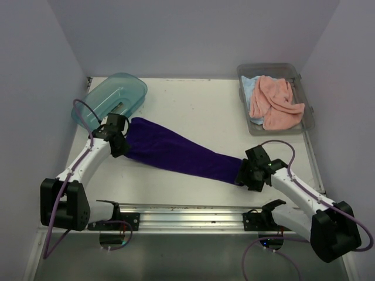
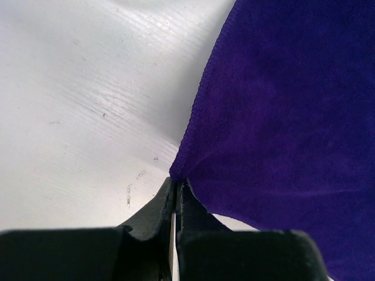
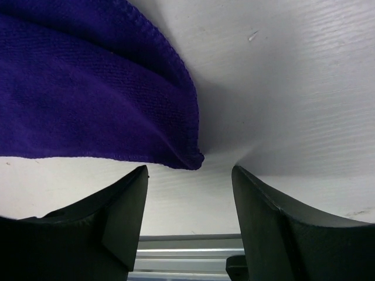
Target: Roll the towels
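You see the dark purple towel (image 1: 176, 151) spread out long across the white table (image 1: 199, 105), going in a diagonal from the far left to the near right. At its far left end your left gripper (image 1: 121, 143) has the fingers pressed together on the cloth. In the left wrist view the left gripper (image 2: 177, 187) pinches the corner of the purple towel (image 2: 281, 117) between the two black tips, and the rest of the cloth opens out to the right of them. At the other end, your right gripper (image 1: 243, 174) stands at the near right end of the towel with the jaws spread apart. In the right wrist view the corner of the purple towel (image 3: 88, 99) is just in front of the gap of the right gripper (image 3: 190, 170), and the fingers (image 3: 117, 216) are on either side without touching it, so this end is not held. Whether that corner lies flat on the table or a little above it, you cannot tell from these views. The salmon pink towel (image 1: 275, 104) is crumpled in the clear grey bin (image 1: 309, 126) at the far right corner, on top of the light blue towel (image 1: 248, 88), of which only a part shows. The teal tub (image 1: 111, 96) is at the far left, just behind your left gripper.
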Action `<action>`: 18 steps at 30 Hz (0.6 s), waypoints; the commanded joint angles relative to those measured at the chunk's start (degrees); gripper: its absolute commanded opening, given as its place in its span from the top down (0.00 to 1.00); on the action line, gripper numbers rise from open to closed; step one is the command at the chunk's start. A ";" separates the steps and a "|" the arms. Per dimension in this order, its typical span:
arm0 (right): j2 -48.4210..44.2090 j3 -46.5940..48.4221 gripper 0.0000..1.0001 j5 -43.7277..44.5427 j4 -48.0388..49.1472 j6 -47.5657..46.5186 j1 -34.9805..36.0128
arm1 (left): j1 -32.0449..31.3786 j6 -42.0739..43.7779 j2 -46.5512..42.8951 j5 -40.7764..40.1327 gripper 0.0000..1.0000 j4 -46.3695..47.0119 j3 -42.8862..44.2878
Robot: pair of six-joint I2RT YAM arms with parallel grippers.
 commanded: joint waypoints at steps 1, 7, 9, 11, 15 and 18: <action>-0.93 -3.21 0.37 -3.45 6.53 3.83 -0.16 | 0.48 -0.26 0.20 0.37 1.00 -0.54 1.64; -0.32 -4.80 0.43 0.24 8.91 4.35 -0.16 | 0.48 -0.18 0.47 0.63 1.00 -0.80 1.64; 0.73 -4.63 0.47 0.33 10.23 4.36 -0.16 | 0.48 -0.09 0.47 0.37 1.00 -0.80 1.73; 1.70 -4.01 0.64 0.68 11.02 4.53 -0.16 | 0.48 0.00 0.56 0.37 1.00 -0.97 1.90; 2.67 -1.21 1.00 2.43 10.24 3.83 -0.16 | 0.48 0.44 0.64 0.37 1.00 -1.24 2.52; 4.24 4.22 1.00 5.42 9.71 0.94 -0.51 | 0.48 1.05 1.61 1.25 1.00 -0.98 4.35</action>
